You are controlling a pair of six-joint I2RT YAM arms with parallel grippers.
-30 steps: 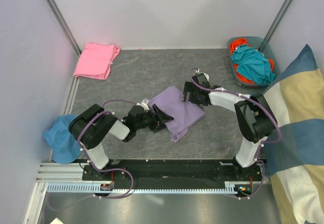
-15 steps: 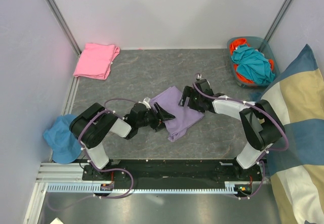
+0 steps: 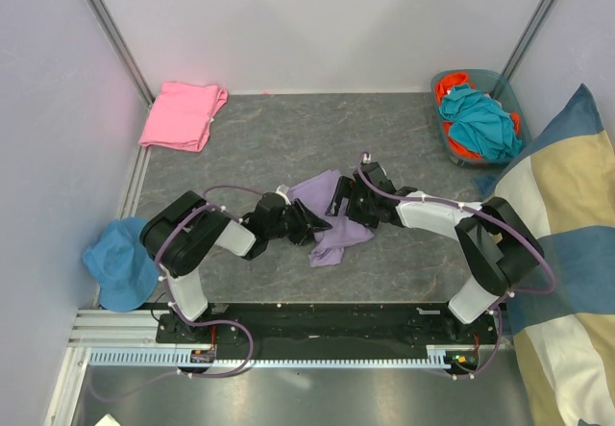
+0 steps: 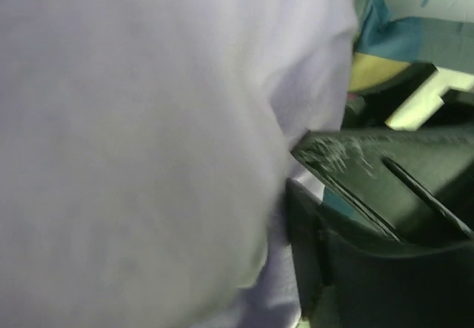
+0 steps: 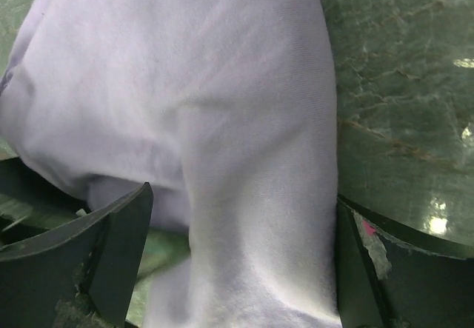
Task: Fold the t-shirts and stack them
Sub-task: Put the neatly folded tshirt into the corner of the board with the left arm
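The lavender t-shirt [image 3: 325,216] lies bunched up mid-table between both arms. My left gripper [image 3: 306,224] presses into its left side. In the left wrist view the cloth [image 4: 148,135] fills nearly everything; one dark finger [image 4: 348,224] shows against it and the other is hidden. My right gripper [image 3: 344,205] is on the shirt's right side. It stands open in the right wrist view, its fingers [image 5: 111,246] wide on either side of a thick fold of lavender cloth [image 5: 252,195]. The pink t-shirt [image 3: 181,114] lies folded at the back left corner.
A teal basket [image 3: 502,84] of teal and orange clothes stands at the back right. A big striped cushion [image 3: 562,253] leans along the right side. A blue cloth [image 3: 115,261] lies off the table's left edge. Walls close in the back and sides.
The lavender shirt lay flat and is now bunched together. The right gripper slid left over it toward the left gripper, whose jaws have narrowed.
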